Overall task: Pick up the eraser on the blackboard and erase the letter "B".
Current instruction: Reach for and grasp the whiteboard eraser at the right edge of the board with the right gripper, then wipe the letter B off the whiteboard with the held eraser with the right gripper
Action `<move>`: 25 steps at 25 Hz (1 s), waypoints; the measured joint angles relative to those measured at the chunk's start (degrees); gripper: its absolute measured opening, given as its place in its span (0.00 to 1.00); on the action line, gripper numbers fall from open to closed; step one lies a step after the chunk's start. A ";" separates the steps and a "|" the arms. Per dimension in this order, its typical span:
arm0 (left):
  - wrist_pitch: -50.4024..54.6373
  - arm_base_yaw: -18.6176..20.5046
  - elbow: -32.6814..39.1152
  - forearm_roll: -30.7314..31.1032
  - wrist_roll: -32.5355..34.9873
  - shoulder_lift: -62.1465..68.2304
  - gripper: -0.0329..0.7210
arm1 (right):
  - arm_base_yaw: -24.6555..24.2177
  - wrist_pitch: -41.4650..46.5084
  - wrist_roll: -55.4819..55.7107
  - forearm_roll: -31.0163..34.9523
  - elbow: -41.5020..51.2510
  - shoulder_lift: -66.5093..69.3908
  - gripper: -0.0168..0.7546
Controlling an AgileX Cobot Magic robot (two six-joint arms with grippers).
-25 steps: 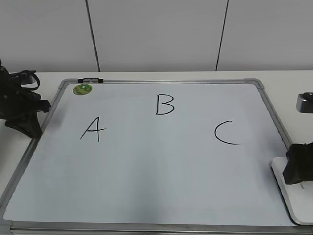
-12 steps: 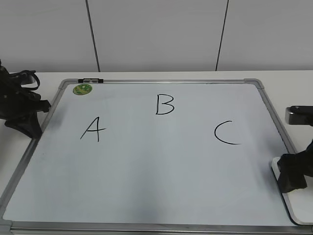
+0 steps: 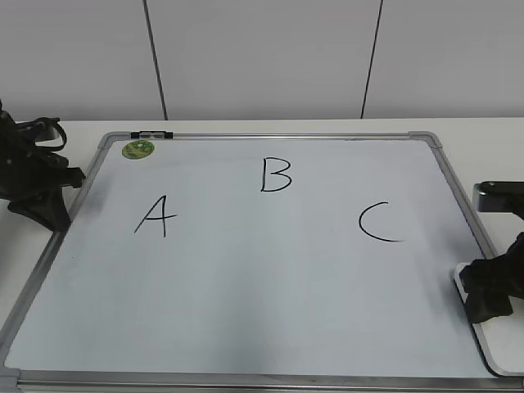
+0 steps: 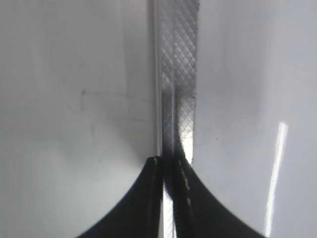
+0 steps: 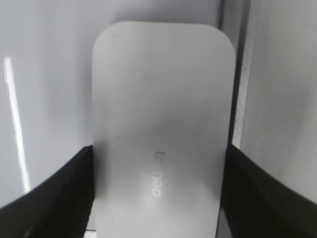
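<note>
The right tool [image 5: 158,198] straddles the eraser [image 5: 161,129] at the blackboard [image 3: 246,278]'s right frame, jaws flanking its long sides — whether they already pinch, I cannot tell. The letter "B" [image 3: 276,174] sits intact near the blackboard's top edge; the left tool [image 4: 167,168], pressed together, idles over its left frame — probably parked clear.

Eraser [image 5: 163,134] lies between the right pincer's [image 3: 490,296] fingers, on the whiteboard's [image 3: 246,278] right edge; letters lie left of it.

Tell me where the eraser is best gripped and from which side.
Grip the eraser across its two long sides, coming down from above. It lies flat on the blackboard by the right frame, and its narrow width fits between the fingers. The right end effector already straddles those sides, one finger against each.
</note>
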 joint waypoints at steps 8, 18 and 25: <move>0.00 0.00 0.00 0.00 0.00 0.00 0.06 | 0.00 0.00 0.00 0.00 -0.11 0.00 0.72; 0.00 0.00 0.00 0.00 0.00 0.00 0.06 | 0.00 4.90 0.00 0.00 -5.46 -0.05 0.72; 0.00 0.00 0.00 0.00 0.00 0.00 0.07 | 0.24 10.08 -0.56 0.38 -10.82 -3.97 0.72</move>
